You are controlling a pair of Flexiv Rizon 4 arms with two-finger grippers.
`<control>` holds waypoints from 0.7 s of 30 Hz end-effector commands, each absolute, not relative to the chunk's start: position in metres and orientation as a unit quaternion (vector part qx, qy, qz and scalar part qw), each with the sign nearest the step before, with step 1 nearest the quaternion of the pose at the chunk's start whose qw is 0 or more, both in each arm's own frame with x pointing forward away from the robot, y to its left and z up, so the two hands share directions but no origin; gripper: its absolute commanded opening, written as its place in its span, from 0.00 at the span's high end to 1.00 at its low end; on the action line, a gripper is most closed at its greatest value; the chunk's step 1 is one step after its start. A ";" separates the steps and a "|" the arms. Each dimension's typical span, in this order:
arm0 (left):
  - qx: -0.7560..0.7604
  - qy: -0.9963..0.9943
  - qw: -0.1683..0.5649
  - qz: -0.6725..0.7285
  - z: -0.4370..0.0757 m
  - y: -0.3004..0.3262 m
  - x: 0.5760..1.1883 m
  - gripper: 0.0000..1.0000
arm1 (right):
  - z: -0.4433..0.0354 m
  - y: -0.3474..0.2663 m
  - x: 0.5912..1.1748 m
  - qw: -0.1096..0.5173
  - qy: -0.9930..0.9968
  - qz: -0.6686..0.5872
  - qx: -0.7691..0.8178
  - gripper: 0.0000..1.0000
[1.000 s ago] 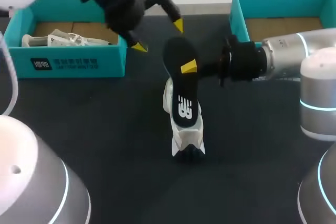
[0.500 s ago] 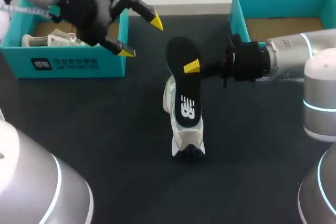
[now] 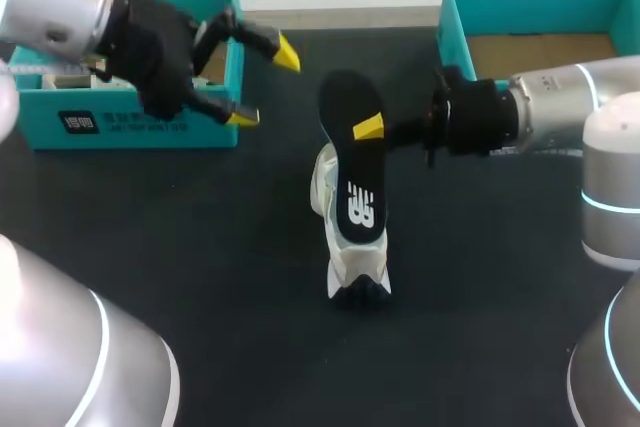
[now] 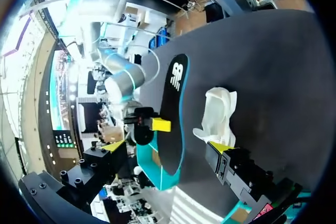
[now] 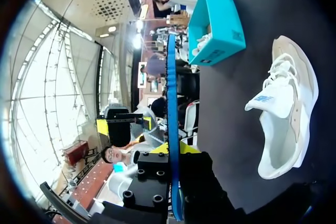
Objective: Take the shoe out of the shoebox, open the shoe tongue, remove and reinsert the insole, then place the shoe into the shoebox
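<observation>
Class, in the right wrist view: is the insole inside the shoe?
No, the right gripper holds the insole clear of the shoe.

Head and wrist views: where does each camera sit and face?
Head view: above and behind, looking down at the table; both arms show, right pincer holding the insole near the shoe.
Left wrist view: on the left arm, looking past its open left pincer at both.
Right wrist view: on the right arm, looking along the insole's edge.
All share insole and shoe.
</observation>
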State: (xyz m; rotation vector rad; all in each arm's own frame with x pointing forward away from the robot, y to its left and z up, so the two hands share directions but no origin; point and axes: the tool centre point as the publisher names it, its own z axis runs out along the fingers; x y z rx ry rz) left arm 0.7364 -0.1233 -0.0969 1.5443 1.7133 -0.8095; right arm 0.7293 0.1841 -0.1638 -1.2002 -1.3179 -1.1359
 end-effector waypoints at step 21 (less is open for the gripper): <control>0.494 0.565 0.513 -0.417 -0.157 -0.118 0.745 0.00 | -0.164 0.185 0.728 0.490 -0.544 -0.467 -0.496 1.00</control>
